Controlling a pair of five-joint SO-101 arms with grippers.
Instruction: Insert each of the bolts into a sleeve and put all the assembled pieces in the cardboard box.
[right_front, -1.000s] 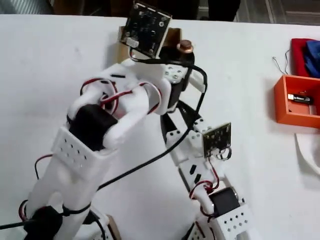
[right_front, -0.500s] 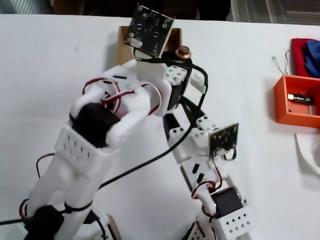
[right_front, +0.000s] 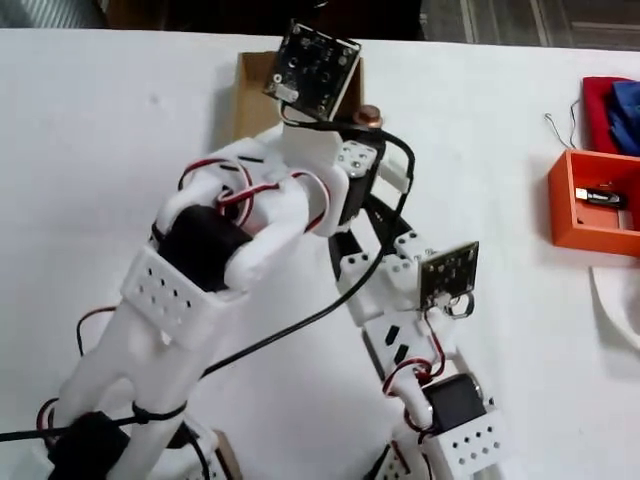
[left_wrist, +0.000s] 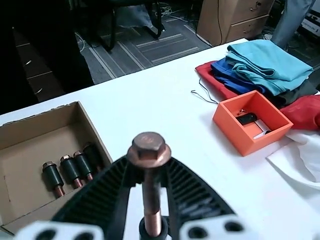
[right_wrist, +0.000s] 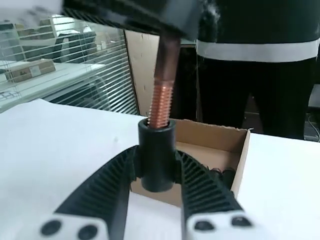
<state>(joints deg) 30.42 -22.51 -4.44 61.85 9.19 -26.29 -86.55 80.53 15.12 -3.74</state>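
Holding bolt (left_wrist: 149, 186) upright, head up | left jaws clamped on it | right jaws clamping sleeve (right_wrist: 157, 155), thread apparently inside

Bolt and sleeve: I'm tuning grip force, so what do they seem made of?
Bolt: metal, copper-coloured with a mild sheen; the cut threads and hex head suggest so. Sleeve: matte black, probably plastic or rubber; smooth, no glare, so it stays open.

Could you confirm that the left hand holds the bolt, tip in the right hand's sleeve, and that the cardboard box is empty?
Not empty: the left wrist view shows several assembled pieces in the cardboard box. The left hand does hold the bolt, tip in the sleeve in the right hand.
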